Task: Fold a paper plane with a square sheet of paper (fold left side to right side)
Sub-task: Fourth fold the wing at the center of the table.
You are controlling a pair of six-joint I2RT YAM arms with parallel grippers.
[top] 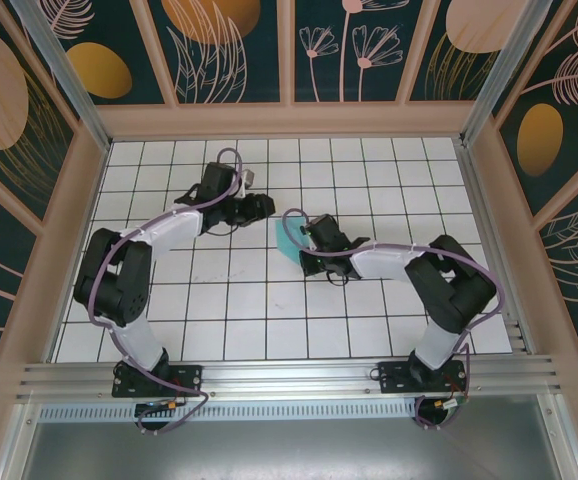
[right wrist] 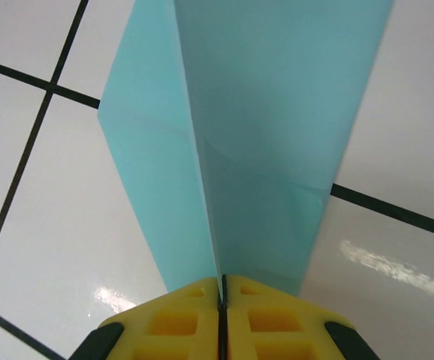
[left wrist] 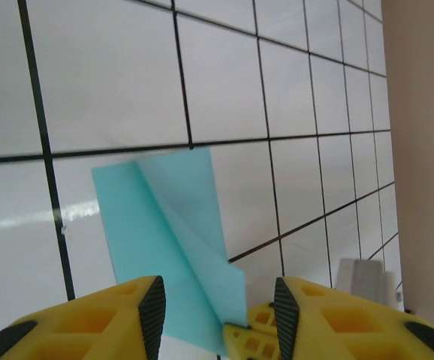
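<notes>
Projecting from clamped right tool: creased paper.

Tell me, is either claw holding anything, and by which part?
The right gripper is shut on the folded turquoise paper, pinching its narrow end at the raised crease. The left gripper stands open, holding nothing.

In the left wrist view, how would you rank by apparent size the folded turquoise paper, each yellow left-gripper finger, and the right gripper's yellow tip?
1. folded turquoise paper
2. left gripper: its two yellow fingers, alike, cropped and near the camera
3. right gripper's yellow tip
</notes>
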